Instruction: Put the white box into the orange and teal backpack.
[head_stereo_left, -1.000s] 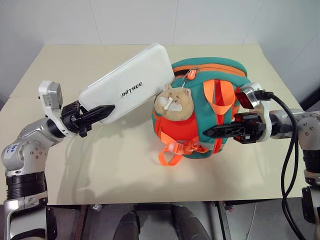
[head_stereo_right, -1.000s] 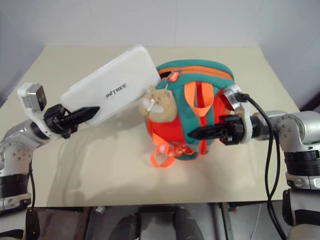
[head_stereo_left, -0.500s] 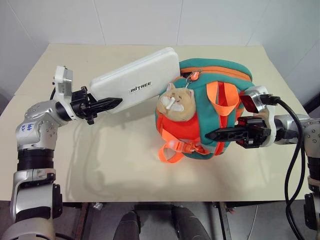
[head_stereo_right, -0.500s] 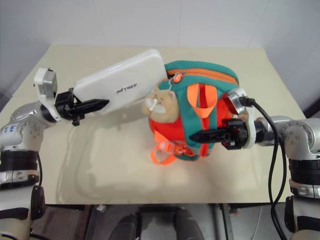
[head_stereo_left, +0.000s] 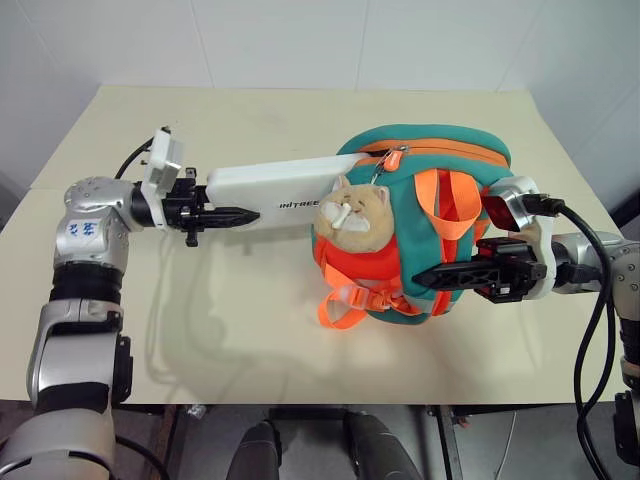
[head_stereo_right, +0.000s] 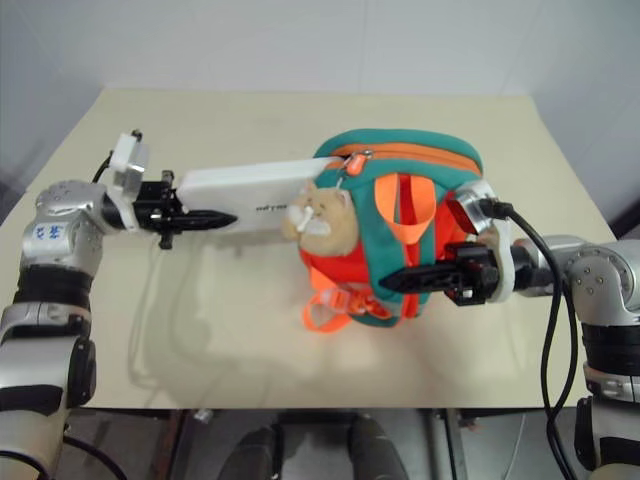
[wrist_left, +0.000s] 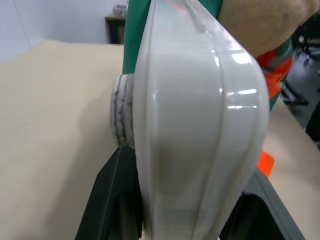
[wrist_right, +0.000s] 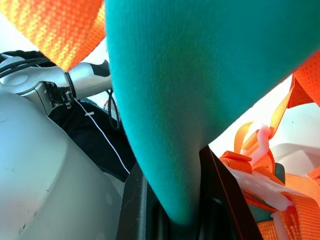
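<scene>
The left pincer (head_stereo_left: 222, 214) is clamping the near end of the box (head_stereo_left: 270, 187), holding it level above the surface (head_stereo_left: 250, 330). The box's far end, away from that pincer, is sitting at the backpack (head_stereo_left: 415, 230), behind the plush charm (head_stereo_left: 352, 210); whether it is inside the opening, I cannot tell. The right pincer (head_stereo_left: 440, 274) is pinching a fold of teal fabric (wrist_right: 175, 100), steadying the backpack. To do this well, the box should be going in end first, straight, while the fabric is being held taut. The backpack's contents are hidden.
</scene>
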